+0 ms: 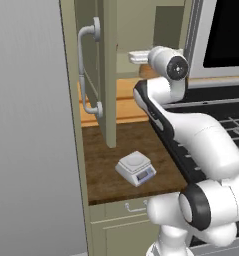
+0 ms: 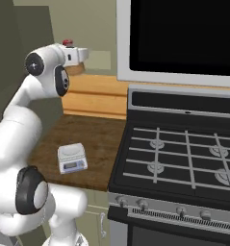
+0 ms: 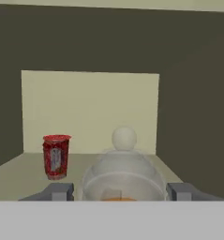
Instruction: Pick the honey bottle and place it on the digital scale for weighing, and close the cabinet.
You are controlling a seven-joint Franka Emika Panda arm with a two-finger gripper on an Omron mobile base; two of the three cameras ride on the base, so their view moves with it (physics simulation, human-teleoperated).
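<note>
Hand (image 3: 118,192) inside open cabinet (image 1: 109,75), fingers gripping honey bottle (image 3: 123,173), held off the shelf. Withdraw slowly, clear red can (image 3: 56,157), then down to digital scale (image 1: 136,168).

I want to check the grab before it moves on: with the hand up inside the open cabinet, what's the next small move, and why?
Probably draw the held honey bottle out. In the hand view its pale, clear top sits centred between the two fingertips, which press against it on either side. The red can stands off to the side, so it should not get in the way. The digital scale waits on the counter below.
</note>
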